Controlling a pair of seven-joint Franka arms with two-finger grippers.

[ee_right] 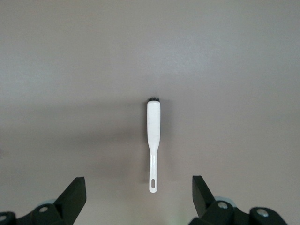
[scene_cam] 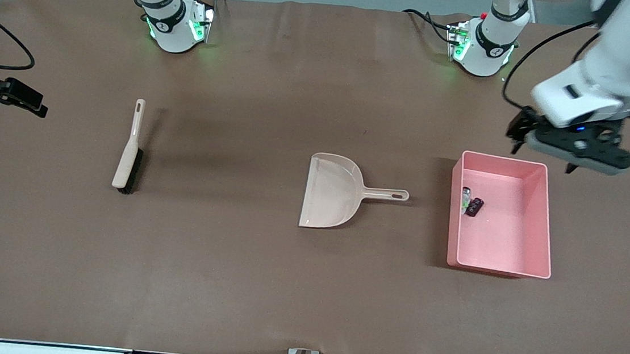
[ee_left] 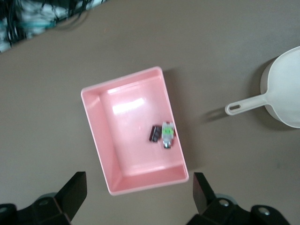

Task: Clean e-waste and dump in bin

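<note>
The left end effector (scene_cam: 545, 149) hangs in the air over the surface just by the bin's (scene_cam: 545, 220) edge, on the side where the robots stand, and its 2 black fingers (ee_left: 75, 190) are spread wide with nothing between them. Its white arm comes down from the top corner at the left arm's end of the surface and bends so the end effector points down. The bin is a pink tub with tall walls, and it sits on the brown surface (scene_cam: 226, 283) at the left arm's end. Inside the bin lie the 2 small bits of e-waste, the white-grey piece (scene_cam: 466, 199) and the dark maroon block (scene_cam: 476, 207), touching each other near the wall on the dustpan's side. In the left wrist view the white-grey piece (ee_left: 167, 133) shows a green and orange spot, but it is too small to see more. The beige dustpan (scene_cam: 330, 192) lies flat in the middle of the surface, with its handle pointing at the bin, and it looks empty. The right end effector (scene_cam: 14, 96) is at the edge of the front view at the right arm's end, and most of its arm is cut off there. Its fingers (ee_right: 75, 190) are also spread wide and hold nothing. It hangs above the brush (scene_cam: 130, 152), which lies on the surface well apart from the dustpan, with dark bristles along 1 side.
</note>
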